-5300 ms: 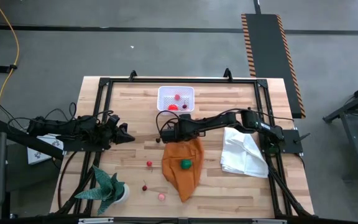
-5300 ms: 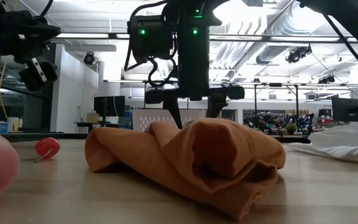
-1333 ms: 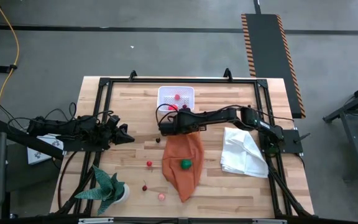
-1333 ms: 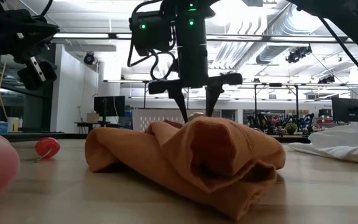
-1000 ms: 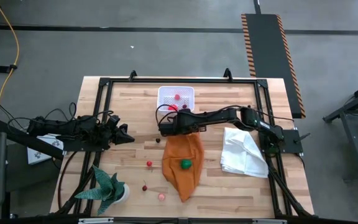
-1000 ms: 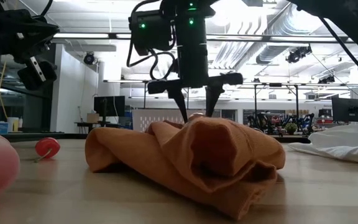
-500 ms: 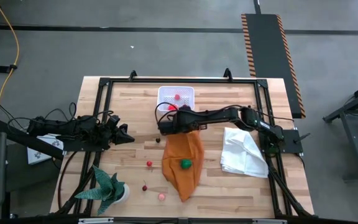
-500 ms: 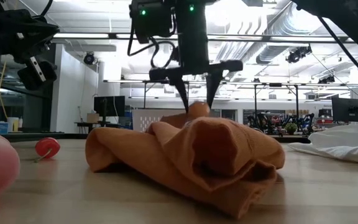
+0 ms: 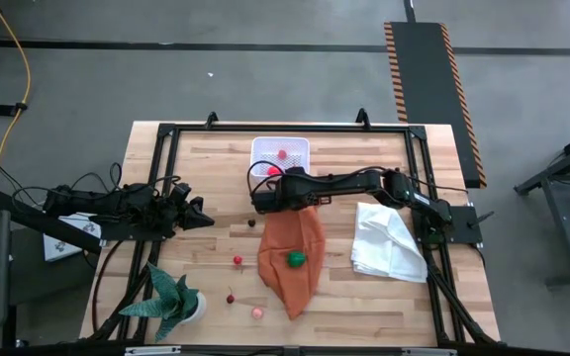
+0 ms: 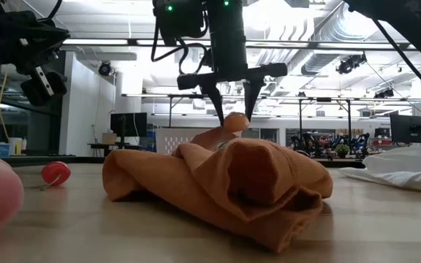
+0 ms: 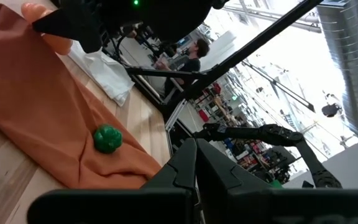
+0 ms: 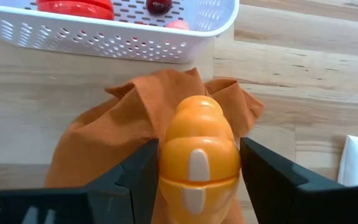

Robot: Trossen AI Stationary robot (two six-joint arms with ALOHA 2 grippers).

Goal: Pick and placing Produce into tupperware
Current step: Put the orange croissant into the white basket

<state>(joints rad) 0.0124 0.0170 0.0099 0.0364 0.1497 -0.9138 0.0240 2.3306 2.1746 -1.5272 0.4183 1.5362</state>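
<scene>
Your right gripper (image 10: 232,109) has come up a little since half a second ago. Back then the orange toy (image 12: 199,152) sat low against the orange cloth (image 9: 291,255); now, in the low view, it hangs clear above the cloth's top fold. The two fingers (image 12: 272,180) squeeze the toy from both sides. The cloth has hardly moved, and its far end is lifted a bit by the toy.

The toy is longer than it is wide. In the right wrist view its long side runs straight out ahead of the gripper, and its rounded end points toward the white tub (image 9: 280,157).

Nearest the front edge of the table (image 9: 364,307) lie a pink fruit (image 9: 256,312) and a dark cherry (image 9: 230,298), with the spiky potted plant (image 9: 171,297) to their left. A little farther in is a small red fruit (image 9: 237,261). A green pepper (image 9: 294,259) sits on the orange cloth. The white cloth (image 9: 389,240) lies to the right, well apart from the orange one. A dark round fruit (image 9: 251,222) lies on bare wood just left of the cloth's far end.

Your left gripper (image 9: 198,216) waits at the left side, fingers shut, holding nothing.

Farthest off, the tub stands near the back edge with a few red pieces (image 12: 76,6) inside. The tub's near wall is close ahead of the toy, with only a short strip of bare wood between cloth and tub.
</scene>
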